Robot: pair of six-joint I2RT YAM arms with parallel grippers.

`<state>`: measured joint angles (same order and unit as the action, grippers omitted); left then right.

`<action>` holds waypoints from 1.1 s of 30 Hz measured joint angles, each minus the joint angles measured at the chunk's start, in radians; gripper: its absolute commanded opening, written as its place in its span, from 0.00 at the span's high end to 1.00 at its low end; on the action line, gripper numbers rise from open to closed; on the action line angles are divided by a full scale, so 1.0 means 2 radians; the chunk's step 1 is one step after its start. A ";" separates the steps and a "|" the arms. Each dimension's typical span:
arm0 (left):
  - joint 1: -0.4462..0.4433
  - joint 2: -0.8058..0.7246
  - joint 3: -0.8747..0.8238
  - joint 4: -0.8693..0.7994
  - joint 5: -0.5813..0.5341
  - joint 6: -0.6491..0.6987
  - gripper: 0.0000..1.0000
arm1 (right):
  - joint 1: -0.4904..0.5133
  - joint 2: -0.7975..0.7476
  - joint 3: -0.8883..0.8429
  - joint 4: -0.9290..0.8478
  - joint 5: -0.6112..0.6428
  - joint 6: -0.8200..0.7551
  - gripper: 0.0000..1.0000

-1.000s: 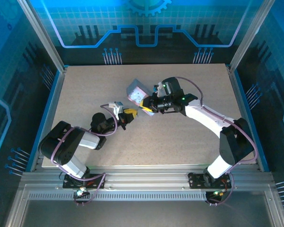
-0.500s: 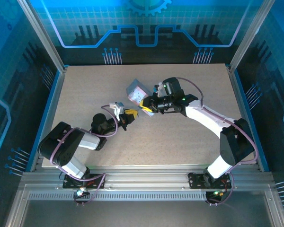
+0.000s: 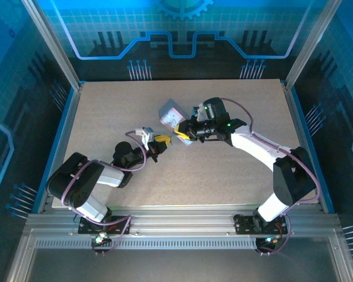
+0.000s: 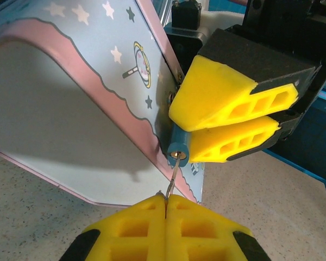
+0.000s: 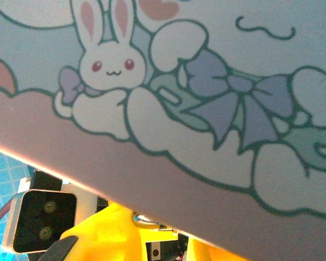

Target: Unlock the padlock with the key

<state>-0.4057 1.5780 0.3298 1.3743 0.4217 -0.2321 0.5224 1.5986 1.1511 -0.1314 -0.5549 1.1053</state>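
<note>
The padlock (image 4: 179, 150) is a small blue body at the edge of the cartoon-printed tin (image 4: 70, 103). My right gripper (image 4: 181, 130) is shut on it, yellow fingers (image 4: 223, 103) above and below. The key (image 4: 173, 175) is a thin metal shaft with its tip in the brass keyhole. Its other end is pinched in my left gripper (image 4: 167, 200), which is shut. From above, the left gripper (image 3: 160, 141) and right gripper (image 3: 179, 131) meet tip to tip just below the tin (image 3: 171, 113). In the right wrist view the silvery shackle (image 5: 148, 221) shows under the tin (image 5: 206, 81).
The tin hangs tilted above the speckled tabletop (image 3: 223, 170), leaning over both grippers. Blue rails border the table (image 3: 65, 123). The left wrist camera housing (image 5: 41, 215) sits close to the right fingers.
The tin has rocked slightly at the right gripper, which has stayed almost in place. The left gripper stays almost in place with the key.
</note>
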 measured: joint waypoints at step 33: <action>-0.028 0.010 0.005 0.000 -0.054 0.025 1.00 | 0.000 -0.001 -0.012 0.029 -0.001 0.031 1.00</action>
<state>-0.4614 1.5990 0.3397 1.3739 0.3134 -0.1825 0.5224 1.5963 1.1263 -0.0738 -0.5575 1.1671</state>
